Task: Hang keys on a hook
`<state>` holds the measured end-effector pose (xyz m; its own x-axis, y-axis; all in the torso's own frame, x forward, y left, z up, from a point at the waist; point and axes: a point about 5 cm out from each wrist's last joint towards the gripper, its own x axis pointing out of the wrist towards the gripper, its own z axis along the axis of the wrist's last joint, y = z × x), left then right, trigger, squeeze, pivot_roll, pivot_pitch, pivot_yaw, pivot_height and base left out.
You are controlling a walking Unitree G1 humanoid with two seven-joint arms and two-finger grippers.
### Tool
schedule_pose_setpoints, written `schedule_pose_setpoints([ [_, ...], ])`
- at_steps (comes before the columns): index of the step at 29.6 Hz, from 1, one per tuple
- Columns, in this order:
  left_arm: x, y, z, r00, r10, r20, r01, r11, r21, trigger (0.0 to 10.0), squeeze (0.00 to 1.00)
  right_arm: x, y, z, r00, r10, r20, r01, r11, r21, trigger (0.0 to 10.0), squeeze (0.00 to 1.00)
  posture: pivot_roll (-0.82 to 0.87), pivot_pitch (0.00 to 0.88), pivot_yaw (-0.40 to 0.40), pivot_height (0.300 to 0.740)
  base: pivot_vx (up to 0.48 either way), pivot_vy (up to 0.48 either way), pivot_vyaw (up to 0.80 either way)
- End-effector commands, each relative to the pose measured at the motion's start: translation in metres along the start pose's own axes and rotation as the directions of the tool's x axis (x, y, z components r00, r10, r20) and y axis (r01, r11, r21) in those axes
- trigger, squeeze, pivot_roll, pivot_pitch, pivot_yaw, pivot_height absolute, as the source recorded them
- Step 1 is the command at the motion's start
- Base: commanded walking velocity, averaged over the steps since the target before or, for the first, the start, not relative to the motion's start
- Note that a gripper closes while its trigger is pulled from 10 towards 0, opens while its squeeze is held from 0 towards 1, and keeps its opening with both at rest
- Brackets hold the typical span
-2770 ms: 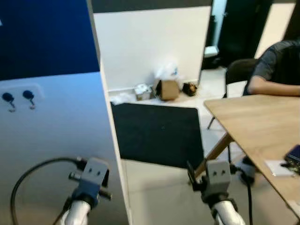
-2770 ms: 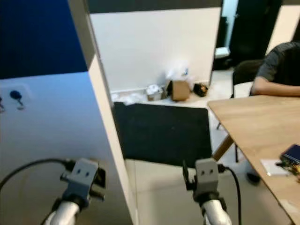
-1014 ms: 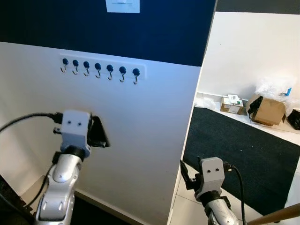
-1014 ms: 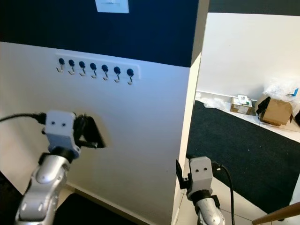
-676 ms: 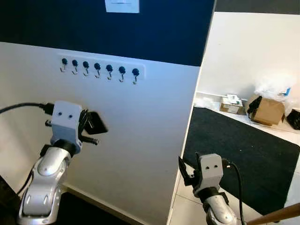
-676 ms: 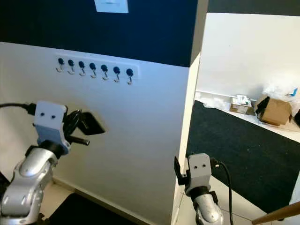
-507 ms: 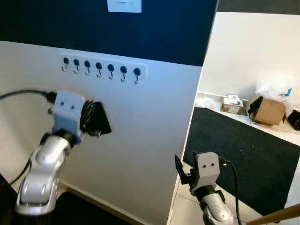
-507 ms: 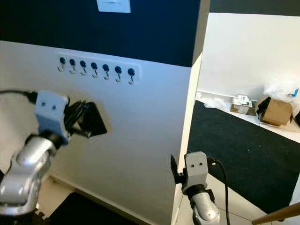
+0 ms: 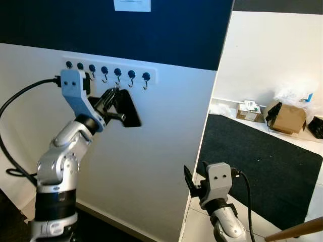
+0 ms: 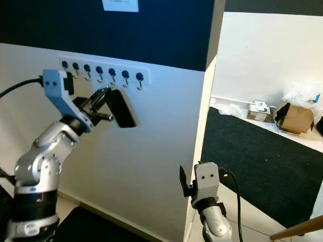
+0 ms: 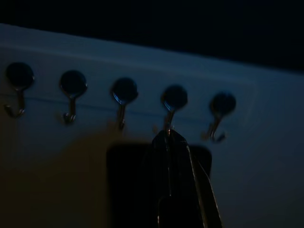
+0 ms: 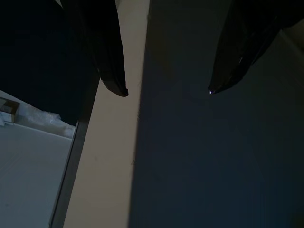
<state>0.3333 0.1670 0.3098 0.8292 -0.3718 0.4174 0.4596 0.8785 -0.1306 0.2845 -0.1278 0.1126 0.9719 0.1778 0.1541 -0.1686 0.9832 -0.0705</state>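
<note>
**Left wrist view: keys right up at the hook rail**

Left wrist view, dim: the left gripper (image 11: 176, 142) has its fingers pinched together on the keys (image 11: 167, 137), tips just under one hook (image 11: 174, 102) in the row; whether the ring is on that hook, can't tell. From the head, nearest us, the right gripper (image 12: 166, 90) hangs low by the corner of the wall (image 9: 166, 166), fingers spread apart and holding nothing; its wrist camera looks up along that corner edge. Further in, the left arm (image 9: 68, 151) is raised against the white wall, a black tag (image 10: 121, 108) showing at its fingertips just below the hook rail (image 9: 108, 73). Beyond, a black mat (image 9: 262, 171) covers the floor; a cardboard box (image 9: 288, 118) sits at the far wall.
</note>
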Motion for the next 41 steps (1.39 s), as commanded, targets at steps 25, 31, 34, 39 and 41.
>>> schedule_pose_setpoints([
  [25, 0.028, 0.015, -0.003, 0.999, 0.033, 0.026, -0.026, 0.971, -0.237, 10.0, 0.00, -0.004, 0.000, -0.006, 0.999, -0.018, -0.027, 0.018, 1.000, 0.007, 10.0, 0.00, 0.05, 0.084, 0.048, 0.740, 0.000, 0.000, 0.00],
  [31, 0.025, 0.020, -0.003, 0.998, 0.052, 0.027, -0.044, 0.969, -0.244, 10.0, 0.00, -0.005, -0.002, -0.006, 0.999, -0.021, -0.031, 0.022, 1.000, 0.004, 10.0, 0.00, 0.05, 0.084, 0.046, 0.740, 0.000, 0.000, 0.00],
  [34, 0.024, 0.022, -0.005, 0.998, 0.059, 0.023, -0.051, 0.966, -0.255, 10.0, 0.00, -0.005, -0.002, -0.006, 0.999, -0.020, -0.032, 0.020, 1.000, 0.003, 10.0, 0.00, 0.05, 0.083, 0.041, 0.740, 0.000, 0.000, 0.00],
  [39, 0.022, 0.021, -0.012, 0.998, 0.060, 0.006, -0.056, 0.961, -0.269, 10.0, 0.00, -0.004, -0.002, -0.007, 0.999, -0.013, -0.032, 0.013, 1.000, 0.001, 10.0, 0.00, 0.05, 0.081, 0.038, 0.740, 0.000, 0.000, 0.00],
  [41, 0.022, 0.021, -0.013, 0.998, 0.059, 0.002, -0.056, 0.961, -0.270, 10.0, 0.00, -0.004, -0.002, -0.007, 0.999, -0.013, -0.032, 0.013, 1.000, 0.001, 10.0, 0.00, 0.05, 0.080, 0.037, 0.740, 0.000, 0.000, 0.00],
])
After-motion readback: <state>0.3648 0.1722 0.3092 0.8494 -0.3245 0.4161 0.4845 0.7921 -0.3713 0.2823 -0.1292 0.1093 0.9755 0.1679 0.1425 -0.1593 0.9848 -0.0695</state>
